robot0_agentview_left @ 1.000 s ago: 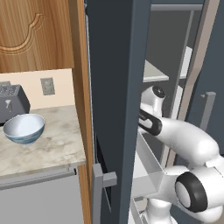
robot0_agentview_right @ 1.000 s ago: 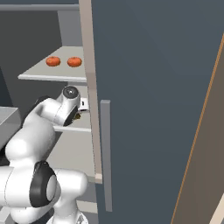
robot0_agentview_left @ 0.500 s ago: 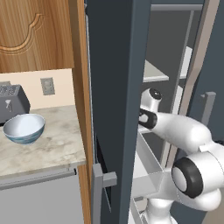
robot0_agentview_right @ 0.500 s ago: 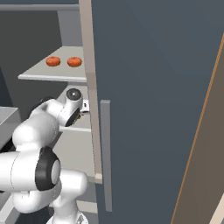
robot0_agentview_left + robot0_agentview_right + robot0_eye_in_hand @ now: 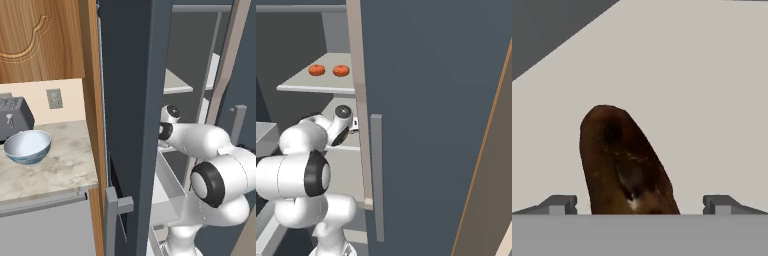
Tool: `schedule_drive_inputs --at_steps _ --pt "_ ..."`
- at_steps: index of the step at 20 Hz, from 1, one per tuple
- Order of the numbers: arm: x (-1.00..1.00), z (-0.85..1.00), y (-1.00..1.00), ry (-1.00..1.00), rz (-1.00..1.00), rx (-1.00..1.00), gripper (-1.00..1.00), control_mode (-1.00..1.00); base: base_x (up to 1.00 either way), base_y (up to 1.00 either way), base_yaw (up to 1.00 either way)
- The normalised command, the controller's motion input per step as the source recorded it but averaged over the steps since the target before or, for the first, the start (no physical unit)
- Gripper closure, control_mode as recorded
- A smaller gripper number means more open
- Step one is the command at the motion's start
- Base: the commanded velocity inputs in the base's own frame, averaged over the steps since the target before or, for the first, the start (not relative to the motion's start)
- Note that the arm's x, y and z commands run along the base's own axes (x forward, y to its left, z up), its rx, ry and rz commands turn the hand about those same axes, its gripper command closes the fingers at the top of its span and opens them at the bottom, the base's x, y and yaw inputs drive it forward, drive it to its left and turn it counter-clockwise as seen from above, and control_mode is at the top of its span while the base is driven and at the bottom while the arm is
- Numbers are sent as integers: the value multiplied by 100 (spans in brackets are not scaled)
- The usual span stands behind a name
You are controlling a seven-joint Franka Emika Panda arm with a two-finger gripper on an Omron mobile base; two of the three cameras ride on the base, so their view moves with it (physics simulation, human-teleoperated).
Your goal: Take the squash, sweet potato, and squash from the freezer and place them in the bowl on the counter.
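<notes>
Freezer: the tall dark grey cabinet takes up the middle of the left base view. Its door stands open, so the arm can get in to the food.

Door handle: the long grey bar runs down the middle of the right base view. It sits on the closed door beside the open one, out of the arm's way.

Tabletop: the marbled stone top lies at the lower left of the left base view, beside the freezer. It is where the food has to end up.

Arm: the white arm bends from the lower right of the left base view into the freezer. It goes in low, under the pale shelf, I think to get at the food on a lower shelf.

Toaster: it stands at the left edge of the left base view, just behind the bowl.

Bowl: the blue-and-white bowl sits on the tabletop at the left of the left base view, well apart from the arm. It looks empty, so I think no food is in it yet.

Sweet potato: the brown lump lies on a pale freezer shelf, in the lower middle of the hand view. It points up and away from the hand.

End effector: the two tips stand wide apart at the bottom of the hand view, one on each side of the sweet potato. They hold nothing. They are spread so the potato fits between them before they squeeze.

Two orange things: small and round, they rest on the pale shelf at the upper left of the right base view. I cannot tell what they are.
</notes>
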Motion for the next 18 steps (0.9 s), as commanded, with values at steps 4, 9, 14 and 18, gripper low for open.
schedule_drive_inputs --at_steps 4,9,14,18 --pt "36 -10 1 0 0 0 -100 -100 0 0 0" --pt "30 -16 0 0 0 0 100 -100 0 0 0" --pt "-1 -7 0 0 0 0 100 -100 0 0 0" --pt "-49 0 0 0 -1 0 100 -100 0 0 0"
